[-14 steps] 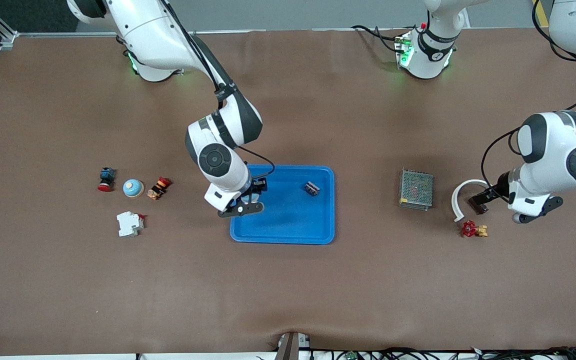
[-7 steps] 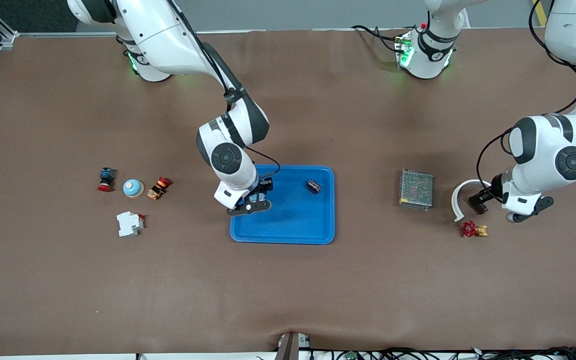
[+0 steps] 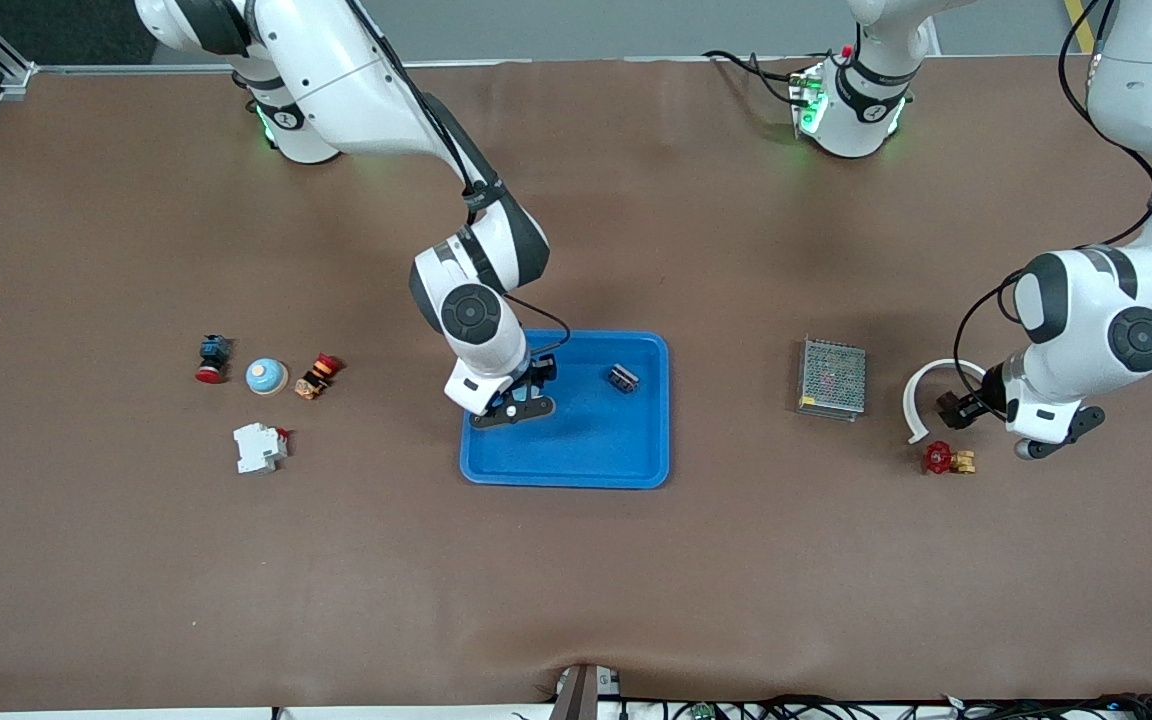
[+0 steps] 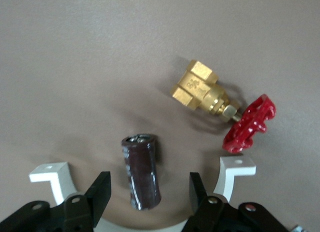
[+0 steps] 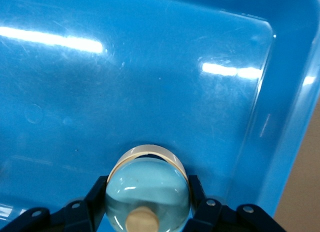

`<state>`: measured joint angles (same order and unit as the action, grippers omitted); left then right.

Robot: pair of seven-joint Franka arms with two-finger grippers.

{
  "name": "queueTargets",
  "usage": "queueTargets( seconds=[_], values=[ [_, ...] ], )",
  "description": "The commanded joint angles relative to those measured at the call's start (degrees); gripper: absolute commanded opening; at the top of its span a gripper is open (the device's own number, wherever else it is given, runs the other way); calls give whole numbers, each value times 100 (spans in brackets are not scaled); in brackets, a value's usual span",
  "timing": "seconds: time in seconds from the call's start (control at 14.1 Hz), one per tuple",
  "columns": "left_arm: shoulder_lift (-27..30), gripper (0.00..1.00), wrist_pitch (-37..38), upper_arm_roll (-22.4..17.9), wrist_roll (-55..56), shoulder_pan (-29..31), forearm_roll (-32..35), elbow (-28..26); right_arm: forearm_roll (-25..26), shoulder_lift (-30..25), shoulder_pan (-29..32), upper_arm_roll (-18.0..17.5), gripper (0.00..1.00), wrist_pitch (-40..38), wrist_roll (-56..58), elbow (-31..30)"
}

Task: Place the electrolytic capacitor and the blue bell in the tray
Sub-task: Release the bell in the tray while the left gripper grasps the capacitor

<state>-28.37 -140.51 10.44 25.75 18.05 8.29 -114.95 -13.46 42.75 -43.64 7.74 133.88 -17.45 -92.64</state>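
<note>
I've got the right gripper over the tray, fingers clamped on the blue bell; I'd lower it flat before releasing so it won't roll. The right arm reaches in, wrist angled down. The left gripper is low over the table toward the left arm's end, fingers partly open astride the electrolytic capacitor, not touching; close squarely across it.
</note>
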Motion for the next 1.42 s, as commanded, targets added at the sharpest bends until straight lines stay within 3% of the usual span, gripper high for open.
queueTargets(
  seconds=[0.0,0.14,0.21,0.28,0.36,0.43,0.57,0.99,1.14,1.35],
  values=[
    [-142,70,-64,72,35,76,59,140,-140,14,-74,53,41,102,-48,-8],
    [-247,68,-64,72,26,50,68,140,-140,32,-101,61,45,103,-48,1],
    [-257,63,-64,72,17,50,77,131,-140,32,-92,61,73,103,-56,1],
    [-257,48,-64,72,17,41,85,131,-140,32,-92,53,100,94,-57,1],
    [-266,33,-64,72,17,41,85,131,-140,23,-83,61,100,68,-48,1],
    [-309,27,-64,63,17,41,85,140,-140,5,-74,61,100,42,-48,1],
    [-336,1,-64,63,9,41,94,140,-131,-143,-39,70,100,-238,13,1],
    [357,0,470,281,35,-64,103,262,-79,-1671,794,96,100,-2364,777,1],
    [437,0,1118,519,297,-82,112,708,0,-2085,1128,131,100,-3023,1311,-8],
    [385,0,2140,1160,1043,-117,112,1509,746,-2656,1586,131,100,-3430,2270,-358]
  ],
)
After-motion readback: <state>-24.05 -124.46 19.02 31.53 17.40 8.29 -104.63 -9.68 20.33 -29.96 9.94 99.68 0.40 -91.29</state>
